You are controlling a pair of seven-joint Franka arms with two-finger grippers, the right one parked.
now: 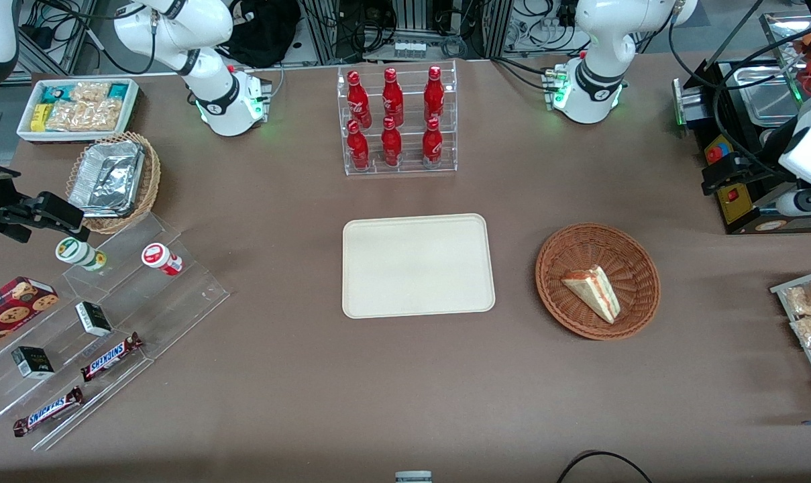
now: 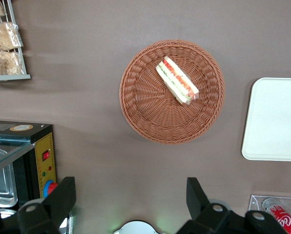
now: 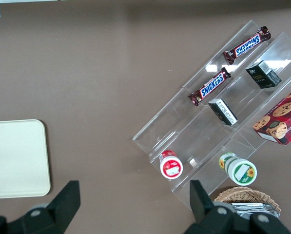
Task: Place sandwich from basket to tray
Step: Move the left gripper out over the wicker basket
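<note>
The small triangular white-bread sandwich (image 1: 593, 293) lies in the round reddish-brown wicker basket (image 1: 559, 258), beside the empty cream rectangular tray (image 1: 418, 265). The left arm's gripper (image 2: 130, 197) hangs high above the table near the basket, fingers spread wide, holding nothing.

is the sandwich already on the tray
No, the sandwich lies in the basket, the tray beside it is bare, and the open hand hangs above the table.
</note>
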